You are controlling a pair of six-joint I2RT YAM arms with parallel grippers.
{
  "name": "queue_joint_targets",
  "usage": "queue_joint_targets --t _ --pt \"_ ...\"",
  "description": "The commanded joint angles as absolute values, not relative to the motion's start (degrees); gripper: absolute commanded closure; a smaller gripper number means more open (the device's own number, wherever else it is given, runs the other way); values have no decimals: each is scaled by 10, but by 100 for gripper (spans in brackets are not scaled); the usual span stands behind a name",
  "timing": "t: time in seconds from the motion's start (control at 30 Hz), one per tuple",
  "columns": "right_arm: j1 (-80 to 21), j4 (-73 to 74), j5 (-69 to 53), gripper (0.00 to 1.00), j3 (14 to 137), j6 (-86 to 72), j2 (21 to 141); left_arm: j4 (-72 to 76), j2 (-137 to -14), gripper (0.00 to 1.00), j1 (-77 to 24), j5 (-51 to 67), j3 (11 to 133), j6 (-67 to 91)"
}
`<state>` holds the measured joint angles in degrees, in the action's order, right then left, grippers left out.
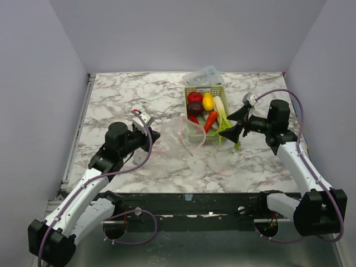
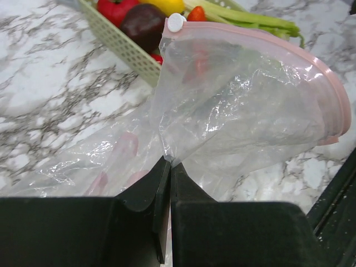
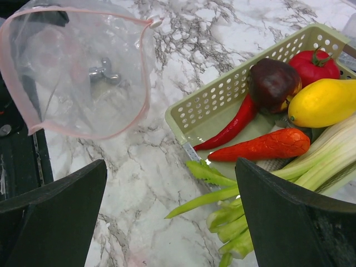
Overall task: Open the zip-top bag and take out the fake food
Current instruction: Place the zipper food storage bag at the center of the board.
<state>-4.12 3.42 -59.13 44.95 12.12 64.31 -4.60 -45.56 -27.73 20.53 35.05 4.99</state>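
Observation:
The clear zip-top bag [image 1: 181, 135] with its pinkish zip strip is held open above the marble table, left of the pale green basket [image 1: 193, 132]. My left gripper [image 1: 154, 135] is shut on a fold of the bag [image 2: 233, 105]. The fake food lies in the basket: red fruit [image 1: 194, 97], lemon [image 1: 208, 101], dark beet [image 1: 194, 108], carrot [image 1: 211, 120], chili [image 1: 193, 119] and leek [image 1: 222, 114]. My right gripper [image 1: 240, 125] is open and empty, just right of the basket by the leek's leaves [image 3: 222, 194]. The bag's open mouth [image 3: 83, 67] faces it.
A clear rigid plastic box [image 1: 204, 75] stands behind the basket at the back of the table. The table's black front rail [image 1: 189, 201] runs along the near edge. Grey walls close in on both sides.

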Motion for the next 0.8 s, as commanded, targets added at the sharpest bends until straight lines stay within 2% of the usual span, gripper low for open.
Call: queue_joint_targets --t 0.0,0.23,0.43,0.77 --pt "-37 51 -611 0 442 134 634 -131 -468 95 -223 228 394 -16" --pt "-37 64 -592 0 446 149 631 -124 -512 95 -133 215 420 -14" --pt "-37 67 -586 0 445 154 627 -76 -582 95 -56 251 439 12" --pt "-36 68 -581 0 442 160 621 -90 -772 94 -16 276 558 11"
